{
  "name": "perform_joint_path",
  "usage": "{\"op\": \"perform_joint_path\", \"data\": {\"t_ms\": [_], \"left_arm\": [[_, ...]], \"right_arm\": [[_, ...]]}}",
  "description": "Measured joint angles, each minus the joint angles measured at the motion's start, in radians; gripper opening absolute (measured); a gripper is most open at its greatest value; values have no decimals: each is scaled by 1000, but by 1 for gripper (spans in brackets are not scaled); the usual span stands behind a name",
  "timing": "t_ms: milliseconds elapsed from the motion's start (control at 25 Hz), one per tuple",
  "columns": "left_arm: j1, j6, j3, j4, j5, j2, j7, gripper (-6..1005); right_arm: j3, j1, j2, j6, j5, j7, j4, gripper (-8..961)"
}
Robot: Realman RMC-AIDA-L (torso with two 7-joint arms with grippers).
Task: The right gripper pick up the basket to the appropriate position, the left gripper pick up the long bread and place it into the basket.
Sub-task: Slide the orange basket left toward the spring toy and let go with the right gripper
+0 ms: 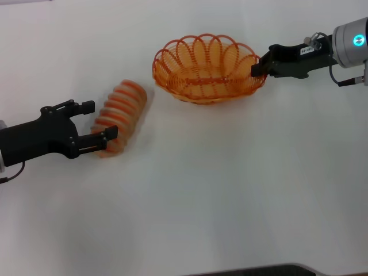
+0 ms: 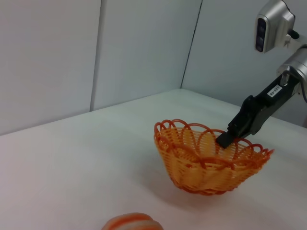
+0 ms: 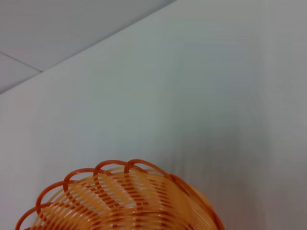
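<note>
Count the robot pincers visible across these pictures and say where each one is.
2. The left pincer is open at the left edge of the long bread, one finger over it, at the table's left; the right pincer grips the basket rim at the right.

The head view looks down on the surface [image 1: 230,190] from above. Both wrist views sit low and near, sharing the basket [image 1: 208,69] [image 2: 211,163] [image 3: 120,201].

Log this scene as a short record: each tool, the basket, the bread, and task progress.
right tool: shut on the basket rim, at the basket's right side
basket: orange wire, tilted, holds nothing
left tool: open, one finger over the near end of the bread, the other off its left side
bread: ridged loaf, left of the basket, not in it
table: white
progress: bread not yet placed
</note>
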Motion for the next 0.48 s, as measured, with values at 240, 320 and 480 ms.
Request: {"op": "perform_joint_path", "data": {"t_ms": [240,320,480], "left_arm": [[4,-5,1,0,0,-1,0,841],[4,-8,1,0,3,-1,0,841],[4,-9,2,0,3,-2,1,841]], "right_arm": [[1,-3,4,20,0,0,1,89],[3,-4,6,25,2,0,6,89],[3,-5,7,36,3,0,13,89]]}}
